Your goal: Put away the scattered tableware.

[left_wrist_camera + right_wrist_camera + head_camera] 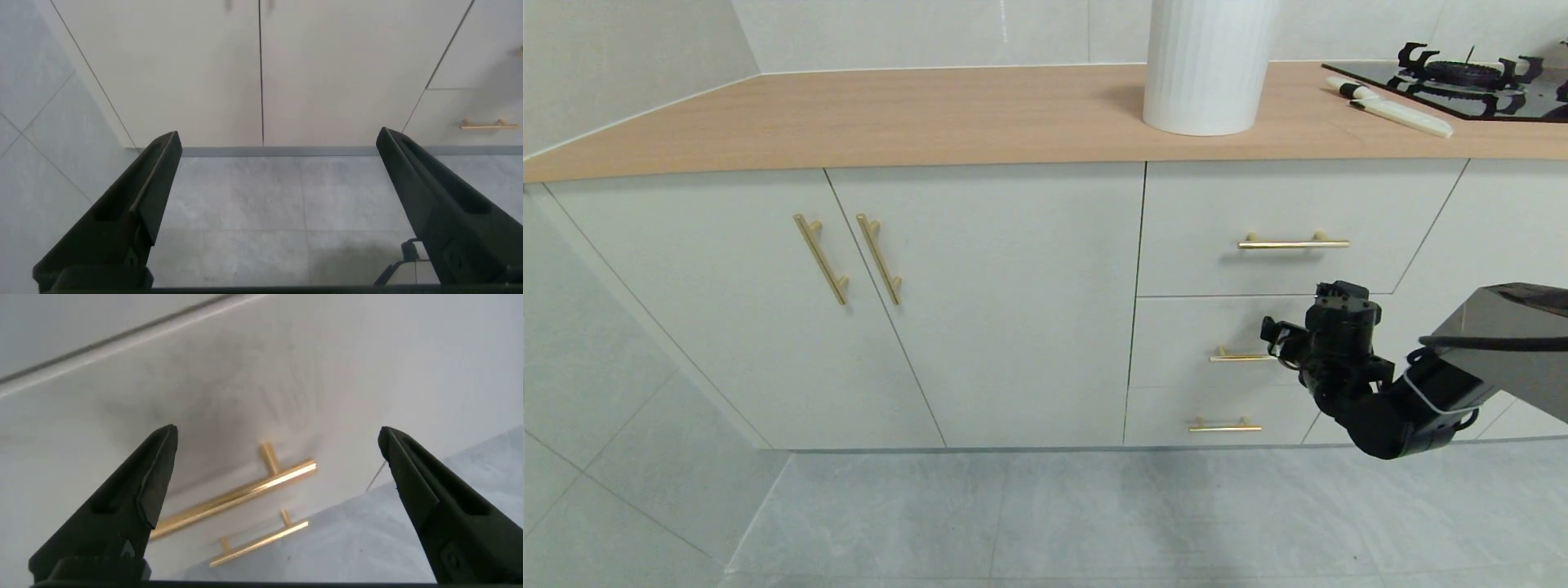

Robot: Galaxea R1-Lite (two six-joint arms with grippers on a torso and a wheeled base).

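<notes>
Two white utensils with dark bands [1390,106] lie on the wooden counter [890,114] at the right, beside the hob. A tall white ribbed container [1207,65] stands on the counter left of them. My right gripper [1272,339] is held low in front of the drawers, open, its fingertips just right of the middle drawer's gold handle [1240,356]. In the right wrist view that gripper [276,441] has nothing between its fingers, and the handle [237,498] lies a short way ahead. My left gripper [278,139] is open over the floor, facing the cabinet base.
A black gas hob [1462,82] sits at the counter's right end. Below are two cupboard doors with slanted gold handles [849,257] and three drawers; top handle [1294,242], bottom handle [1223,425]. Grey tiled floor [1045,523] spreads in front.
</notes>
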